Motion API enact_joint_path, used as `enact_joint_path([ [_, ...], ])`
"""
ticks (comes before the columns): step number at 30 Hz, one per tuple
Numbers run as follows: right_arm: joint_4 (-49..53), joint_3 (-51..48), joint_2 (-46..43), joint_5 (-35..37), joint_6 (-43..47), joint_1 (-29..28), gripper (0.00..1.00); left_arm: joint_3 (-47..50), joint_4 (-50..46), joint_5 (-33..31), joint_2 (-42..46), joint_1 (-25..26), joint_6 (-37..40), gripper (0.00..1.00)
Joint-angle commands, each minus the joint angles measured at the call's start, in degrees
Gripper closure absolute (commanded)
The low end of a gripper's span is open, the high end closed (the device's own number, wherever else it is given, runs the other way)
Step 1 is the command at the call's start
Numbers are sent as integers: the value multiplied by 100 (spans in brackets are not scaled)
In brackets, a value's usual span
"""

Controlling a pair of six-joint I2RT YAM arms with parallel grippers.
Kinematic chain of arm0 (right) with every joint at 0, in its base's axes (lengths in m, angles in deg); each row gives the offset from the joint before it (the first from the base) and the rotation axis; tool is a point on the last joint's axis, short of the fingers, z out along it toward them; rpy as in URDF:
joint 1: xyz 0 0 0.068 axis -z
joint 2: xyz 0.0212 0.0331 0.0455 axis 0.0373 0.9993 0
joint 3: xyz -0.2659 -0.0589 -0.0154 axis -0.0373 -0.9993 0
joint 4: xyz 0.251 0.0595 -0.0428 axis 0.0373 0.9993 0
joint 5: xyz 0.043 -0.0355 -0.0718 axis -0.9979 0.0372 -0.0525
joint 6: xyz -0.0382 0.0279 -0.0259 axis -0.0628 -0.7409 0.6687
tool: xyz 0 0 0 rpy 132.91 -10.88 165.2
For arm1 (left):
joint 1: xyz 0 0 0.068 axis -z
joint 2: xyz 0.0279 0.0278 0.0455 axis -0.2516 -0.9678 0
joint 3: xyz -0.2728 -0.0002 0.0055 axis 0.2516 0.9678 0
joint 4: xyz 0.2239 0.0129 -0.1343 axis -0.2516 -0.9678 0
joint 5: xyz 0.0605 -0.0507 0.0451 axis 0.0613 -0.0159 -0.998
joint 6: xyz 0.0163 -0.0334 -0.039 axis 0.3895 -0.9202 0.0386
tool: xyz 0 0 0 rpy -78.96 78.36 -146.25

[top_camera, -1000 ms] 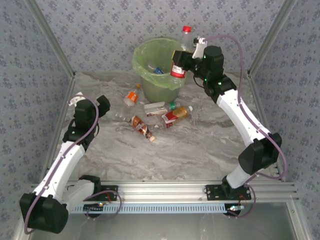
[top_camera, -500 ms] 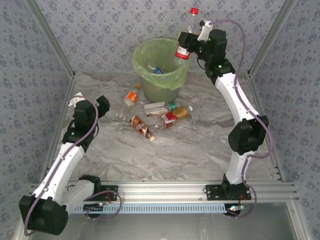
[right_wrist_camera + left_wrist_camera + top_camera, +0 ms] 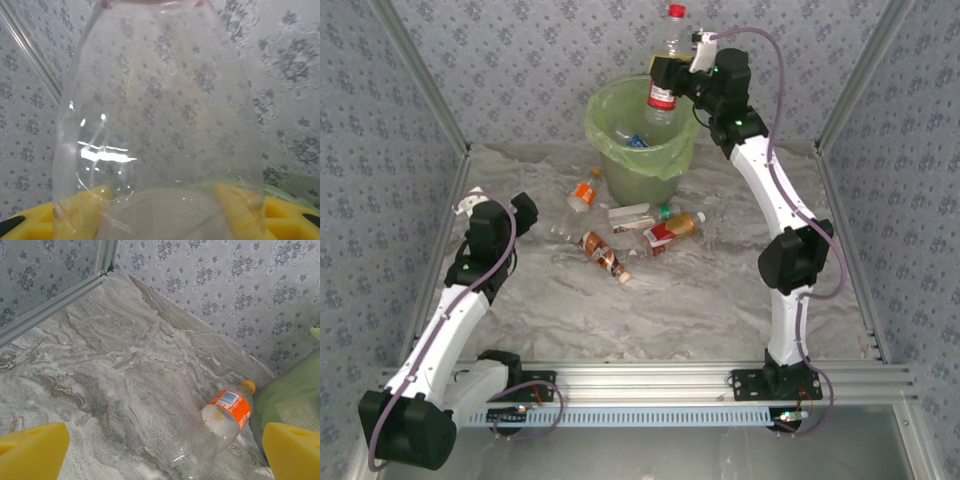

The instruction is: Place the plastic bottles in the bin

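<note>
Right gripper [image 3: 664, 80] swung leftward, clenched on red-labelled bottle [image 3: 670, 40], bottle upright over bin [image 3: 632, 168]

Bottle [image 3: 662, 95] above bin [image 3: 632, 172]; loose bottles [image 3: 672, 229] on table [image 3: 700, 300] before bin.

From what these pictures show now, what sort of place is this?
Probably a robot test booth, not a home: grey floral wallpaper panels in metal framing, a marble-patterned tabletop, and two white robot arms bolted to an aluminium rail.
</note>
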Motion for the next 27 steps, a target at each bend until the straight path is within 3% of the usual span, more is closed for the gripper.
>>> enact_joint_path([
  [1,483,634,395,-140,282,-151,44,-48,-44,-58,-37,-41,48,1],
  [6,961,850,666,-106,677,-305,42,-76,-25,78,-64,-59,166,1],
  [15,1486,934,941,-269,1222,-533,27,23,117,219,-186,-88,73,1],
  [20,1858,1041,869,-50,1377,-551,17,155,333,445,-175,-89,207,1],
  [27,2312,886,437,179,1621,-512,12,214,412,444,-228,-89,309,1],
])
